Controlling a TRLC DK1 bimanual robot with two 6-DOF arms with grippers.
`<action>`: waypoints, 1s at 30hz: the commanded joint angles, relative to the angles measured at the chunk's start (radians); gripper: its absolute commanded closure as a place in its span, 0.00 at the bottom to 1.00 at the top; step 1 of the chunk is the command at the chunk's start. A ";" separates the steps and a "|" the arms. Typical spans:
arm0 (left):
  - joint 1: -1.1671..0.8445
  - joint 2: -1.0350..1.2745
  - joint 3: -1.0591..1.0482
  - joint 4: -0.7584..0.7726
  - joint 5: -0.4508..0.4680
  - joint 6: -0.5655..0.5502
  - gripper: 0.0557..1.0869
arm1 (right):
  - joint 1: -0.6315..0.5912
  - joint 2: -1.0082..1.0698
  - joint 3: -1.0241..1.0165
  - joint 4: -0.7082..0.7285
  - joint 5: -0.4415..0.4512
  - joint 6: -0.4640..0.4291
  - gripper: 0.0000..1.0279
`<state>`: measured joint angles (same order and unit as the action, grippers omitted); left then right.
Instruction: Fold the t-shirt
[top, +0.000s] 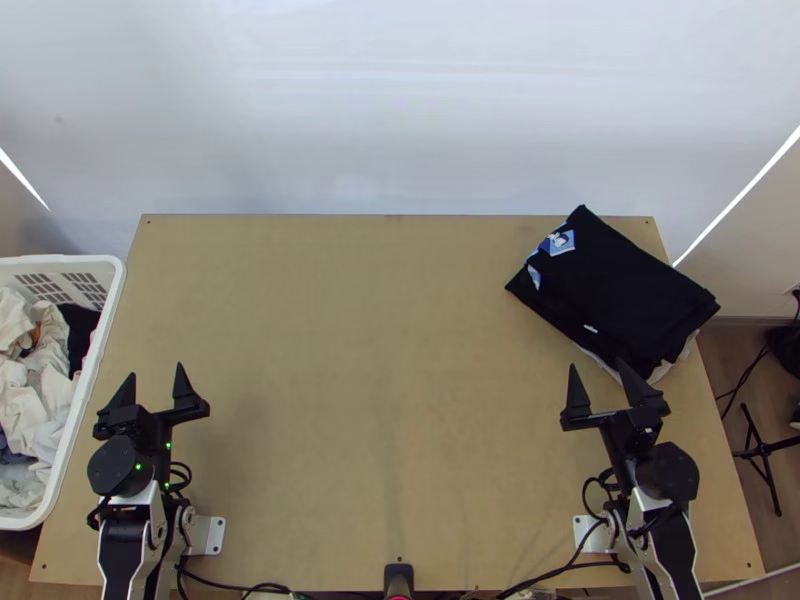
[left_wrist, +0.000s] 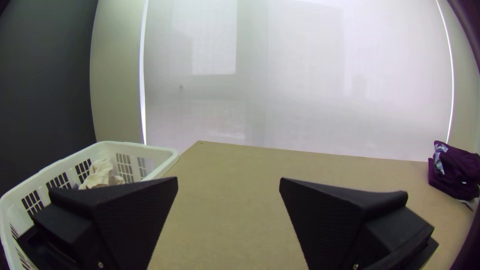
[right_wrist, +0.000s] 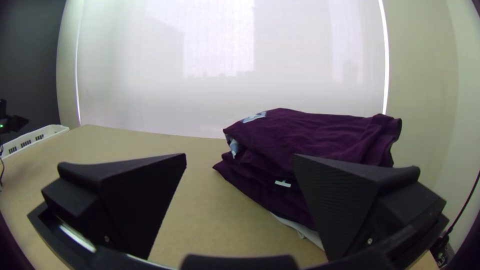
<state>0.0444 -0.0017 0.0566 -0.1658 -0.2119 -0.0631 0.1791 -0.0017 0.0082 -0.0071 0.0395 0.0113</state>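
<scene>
Clearly, two arms stand at one table (top: 390, 400), each with one gripper of two black fingers. The left gripper (top: 156, 369) is wide apart and holds nothing, above the table's near left part, beside the basket. The right gripper (top: 597, 363) is equally wide and holds nothing; in the top view one of its two fingertips overlaps the near edge of the cloth, and whether they touch I cannot tell.

One stack of dark folded cloth (top: 640, 285) lies slantwise at the table's far right corner, the task's t-shirt presumably being among its layers, which I cannot count exactly. Two blue-and-white printed patches (top: 562, 241) show at its left end, and one small white tag (top: 591, 328) on its near side. One strip of pale cloth (right_wrist: 312, 235) peeks out underneath.

At the left edge is one white basket (top: 112, 300), holding several pale, crumpled cloths (top: 25, 385) and one black patch of cloth (top: 78, 335). Behind the table hangs one white screen (top: 400, 110), with two bright slits at its sides. One black stand (top: 765, 450) is on the floor at right.
</scene>
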 joint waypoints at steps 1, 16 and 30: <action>-0.005 0.000 0.000 0.000 0.002 -0.001 0.04 | 0.000 0.000 0.001 0.001 0.000 -0.001 0.04; 0.098 0.016 0.135 0.089 -0.007 0.065 0.04 | 0.000 0.000 -0.001 0.001 0.000 -0.001 0.04; 0.359 0.905 1.131 -0.454 -0.109 -0.251 0.04 | 0.000 0.000 -0.001 -0.001 0.000 -0.002 0.04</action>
<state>0.2352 0.5163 0.7296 -0.3519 -0.2977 -0.1810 0.1791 -0.0017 0.0074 -0.0067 0.0399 0.0109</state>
